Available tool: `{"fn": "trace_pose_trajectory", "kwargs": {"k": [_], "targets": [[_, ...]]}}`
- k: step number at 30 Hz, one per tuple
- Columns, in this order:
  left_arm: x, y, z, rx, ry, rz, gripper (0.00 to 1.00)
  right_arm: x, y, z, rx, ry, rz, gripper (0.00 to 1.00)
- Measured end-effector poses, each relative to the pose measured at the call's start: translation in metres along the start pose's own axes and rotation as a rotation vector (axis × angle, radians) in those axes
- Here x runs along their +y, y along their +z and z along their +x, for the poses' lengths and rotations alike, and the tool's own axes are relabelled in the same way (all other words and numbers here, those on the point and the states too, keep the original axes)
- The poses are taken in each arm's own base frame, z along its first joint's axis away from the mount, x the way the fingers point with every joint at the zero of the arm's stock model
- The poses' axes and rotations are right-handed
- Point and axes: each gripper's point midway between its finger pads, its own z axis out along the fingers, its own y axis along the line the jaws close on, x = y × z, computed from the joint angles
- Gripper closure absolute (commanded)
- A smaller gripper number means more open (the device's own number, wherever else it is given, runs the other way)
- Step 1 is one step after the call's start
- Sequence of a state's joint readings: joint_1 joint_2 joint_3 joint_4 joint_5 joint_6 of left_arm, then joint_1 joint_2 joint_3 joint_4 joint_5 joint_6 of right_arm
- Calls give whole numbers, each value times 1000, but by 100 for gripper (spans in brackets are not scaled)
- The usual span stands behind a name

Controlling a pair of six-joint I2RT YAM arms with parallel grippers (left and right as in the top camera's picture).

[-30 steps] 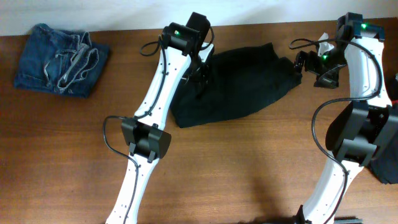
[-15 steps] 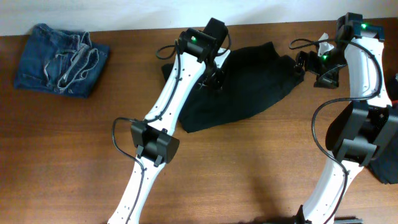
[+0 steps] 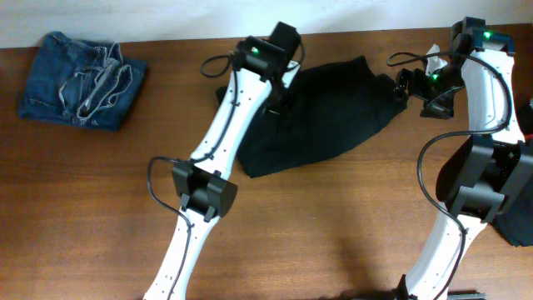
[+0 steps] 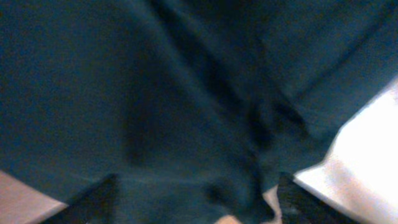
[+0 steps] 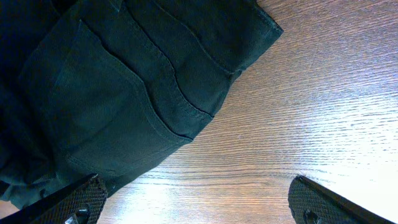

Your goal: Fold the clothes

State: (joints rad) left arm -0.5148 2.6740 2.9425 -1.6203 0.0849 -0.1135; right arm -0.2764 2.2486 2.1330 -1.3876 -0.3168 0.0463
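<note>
The black trousers [image 3: 333,108] lie in a folded heap at the far middle of the table. My left gripper [image 3: 280,102] hovers low over their left part. In the left wrist view its fingers [image 4: 93,200] stand wide apart, the dark cloth [image 4: 186,93] lying slack under the left gripper [image 4: 196,210]. My right gripper [image 3: 406,87] sits at the trousers' right end, open. In the right wrist view the waistband and back pocket [image 5: 124,93] lie ahead on the left, with bare wood under the right gripper [image 5: 205,202]. Faded blue jeans [image 3: 82,79] lie folded at the far left.
The wooden table [image 3: 333,225] stretches bare toward the front. A dark heap [image 3: 518,223] shows at the right edge beside the right arm's base. The back wall runs close behind the trousers.
My left gripper moved slightly right over the trousers, and its jaws went from shut to wide apart, letting the black cloth go. The right arm held still.
</note>
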Motion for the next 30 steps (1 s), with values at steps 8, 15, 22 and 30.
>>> {"fn": "trace_pose_trajectory", "kwargs": {"k": [8, 15, 22, 30], "targets": [[43, -6, -31, -117, -75, -3, 93, 0, 0, 0, 0, -2, 0, 1], [32, 8, -29, -93, -69, 49, 99, 0, 0, 1, 4, -1, 0, 2], [17, 14, -24, -61, -66, 129, 99, 0, 0, 1, 4, -1, 0, 1], [2, 12, -10, -7, -52, 145, 99, 0, 0, 1, 4, -1, 0, 1]]}}
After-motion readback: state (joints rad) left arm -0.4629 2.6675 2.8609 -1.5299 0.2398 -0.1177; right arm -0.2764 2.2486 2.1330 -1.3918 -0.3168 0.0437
